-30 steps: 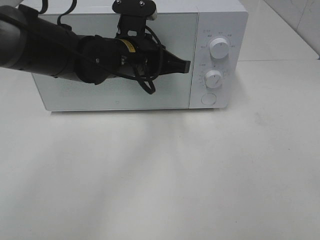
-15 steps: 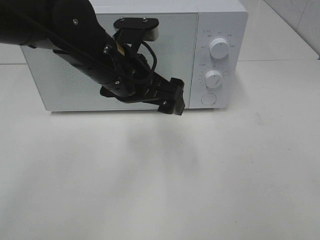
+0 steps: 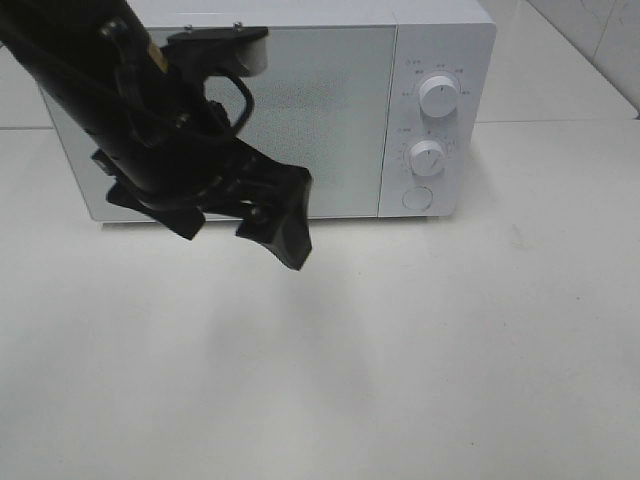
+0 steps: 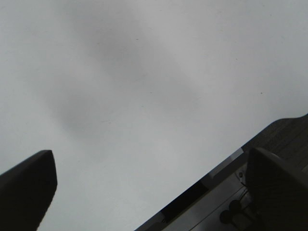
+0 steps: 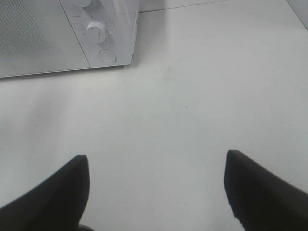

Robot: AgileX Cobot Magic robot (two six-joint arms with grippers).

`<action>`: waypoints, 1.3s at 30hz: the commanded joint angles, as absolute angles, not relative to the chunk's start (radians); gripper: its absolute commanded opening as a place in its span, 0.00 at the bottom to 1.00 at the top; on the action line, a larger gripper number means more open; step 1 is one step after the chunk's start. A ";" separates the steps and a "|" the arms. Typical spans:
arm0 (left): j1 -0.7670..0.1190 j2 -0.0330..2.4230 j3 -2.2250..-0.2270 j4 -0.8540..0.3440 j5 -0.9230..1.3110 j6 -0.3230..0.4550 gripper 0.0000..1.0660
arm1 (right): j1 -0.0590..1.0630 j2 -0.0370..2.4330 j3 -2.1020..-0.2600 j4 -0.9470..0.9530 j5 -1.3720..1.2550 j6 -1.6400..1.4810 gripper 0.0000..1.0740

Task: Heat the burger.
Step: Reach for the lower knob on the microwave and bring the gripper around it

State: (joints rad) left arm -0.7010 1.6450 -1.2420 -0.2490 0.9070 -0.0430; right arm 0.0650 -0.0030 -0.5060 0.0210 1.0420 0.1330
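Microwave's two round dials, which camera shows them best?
Exterior high view: the round white upper dial and lower dial both show whole on the white microwave. The right wrist view shows the lower dial whole, the upper cropped. The left wrist view shows neither.

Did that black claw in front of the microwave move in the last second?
Yes. The left gripper swung down and to the left, from the right edge of the microwave door to below the door's bottom edge, over the table.
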 commanded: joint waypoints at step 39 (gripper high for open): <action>-0.117 0.927 -0.676 -0.137 1.144 0.085 0.94 | 0.059 -0.030 -0.506 0.020 1.037 0.123 0.70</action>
